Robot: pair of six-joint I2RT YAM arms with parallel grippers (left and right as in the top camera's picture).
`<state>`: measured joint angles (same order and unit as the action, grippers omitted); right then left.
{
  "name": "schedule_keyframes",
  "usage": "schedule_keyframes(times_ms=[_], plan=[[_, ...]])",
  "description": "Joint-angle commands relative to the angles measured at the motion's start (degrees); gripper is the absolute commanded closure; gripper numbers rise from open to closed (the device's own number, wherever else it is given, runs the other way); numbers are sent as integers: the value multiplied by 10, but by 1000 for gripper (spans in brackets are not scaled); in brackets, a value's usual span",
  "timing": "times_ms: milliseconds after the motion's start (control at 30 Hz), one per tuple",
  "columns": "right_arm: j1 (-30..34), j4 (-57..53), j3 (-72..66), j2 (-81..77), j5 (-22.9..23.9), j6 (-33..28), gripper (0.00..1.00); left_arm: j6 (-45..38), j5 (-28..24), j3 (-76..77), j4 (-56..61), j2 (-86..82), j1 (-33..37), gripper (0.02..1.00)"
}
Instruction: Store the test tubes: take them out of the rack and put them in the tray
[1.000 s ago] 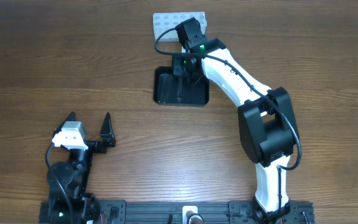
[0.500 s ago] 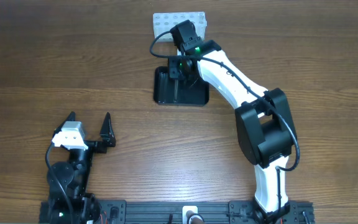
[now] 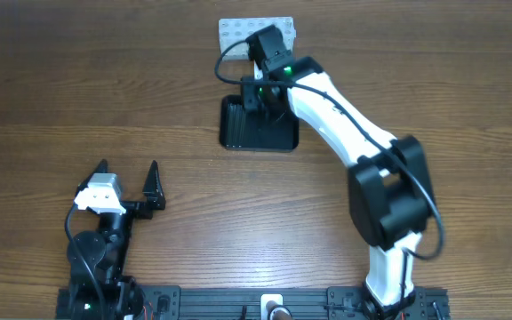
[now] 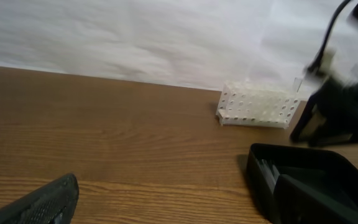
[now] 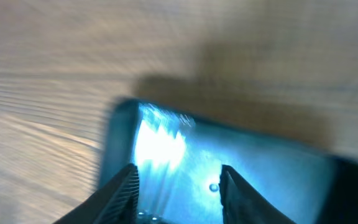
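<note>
Test tubes [image 5: 160, 146] show as pale, glary streaks lying inside the black tray [image 3: 225, 124], bunched toward one side of it; too blurred to count. Tray sits on the wood surface [image 3: 78, 71], nearer the arms than the white rack [image 3: 238, 34], w/ a strip of bare wood btwn them, not touching. Rack stands at the far side of the surface, holes facing up; can't tell whether any tubes are in it.

R arm reaches up and across to the tray. R end effector [image 3: 265, 93] hangs over the tray's far part, on the rack side, pointing down. In its wrist view the fingers [image 5: 122, 190] are spread apart w/ the tray floor visible btwn them, nothing seen in the grip.

L arm is folded by its base at the near L corner of the surface, well apart from tray & rack. L end effector [image 3: 129, 171] is spread wide, holding nothing. In its wrist view rack & tray lie ahead, tray nearer, w/ the R arm's dark wrist above the tray's far side.
</note>
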<state>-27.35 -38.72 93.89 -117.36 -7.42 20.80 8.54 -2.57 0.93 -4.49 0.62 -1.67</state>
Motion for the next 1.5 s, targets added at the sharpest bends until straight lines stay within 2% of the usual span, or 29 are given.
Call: schedule_keyframes(times_ms=[33,67,100,133,167,267,333,733,1133,1300,1500], plan=[[14,68,9,135,98,-73,476,-9,7,-6,2,-5,4,18],[16,86,9,139,127,-79,397,-9,7,-6,2,-5,4,18],[19,114,9,141,164,-85,275,-9,7,-6,2,-5,4,20],[26,156,9,134,211,-93,73,-9,7,-6,2,-5,4,20],[28,178,9,128,229,-105,7,-9,7,-6,2,-5,4,18],[33,229,9,92,270,-119,7,-9,7,-6,2,-5,4,20],[38,252,9,66,279,-119,7,-9,7,-6,2,-5,4,18],[73,361,9,-56,274,-119,7,-9,7,-6,2,-5,4,18],[82,392,9,-98,263,-114,91,-9,7,-6,2,-5,4,18],[82,405,9,-108,250,-114,154,-9,7,-6,2,-5,4,18],[80,409,9,-110,229,-110,358,-9,7,-6,2,-5,4,18]])
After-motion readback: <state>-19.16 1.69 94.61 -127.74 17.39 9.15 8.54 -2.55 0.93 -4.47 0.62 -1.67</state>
